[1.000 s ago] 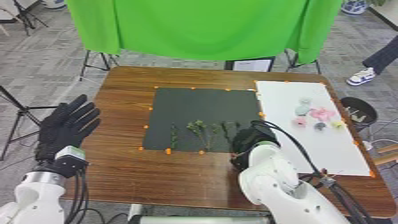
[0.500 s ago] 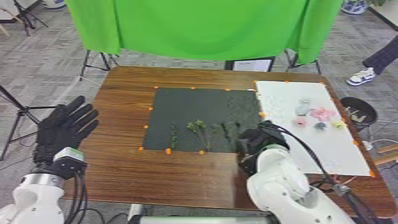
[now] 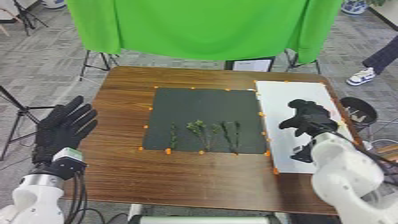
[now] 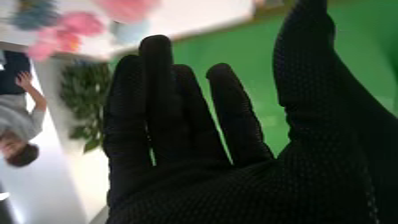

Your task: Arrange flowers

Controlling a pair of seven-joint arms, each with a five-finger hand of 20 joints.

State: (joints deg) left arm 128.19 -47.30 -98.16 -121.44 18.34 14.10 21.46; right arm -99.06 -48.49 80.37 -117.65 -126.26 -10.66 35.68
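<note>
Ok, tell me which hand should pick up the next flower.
Probably the right hand: open over the white sheet, with pink flowers near it; the left hand is by the left edge of the table.

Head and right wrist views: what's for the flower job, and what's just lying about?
For the job:
- green stems
- pink flowers
- blue-grey flower
- dark sheet under the stems
- white sheet beside it

Apparently not:
- green cloth beyond the table
- black bin by the table's right edge
- leafy plant in the background
</note>
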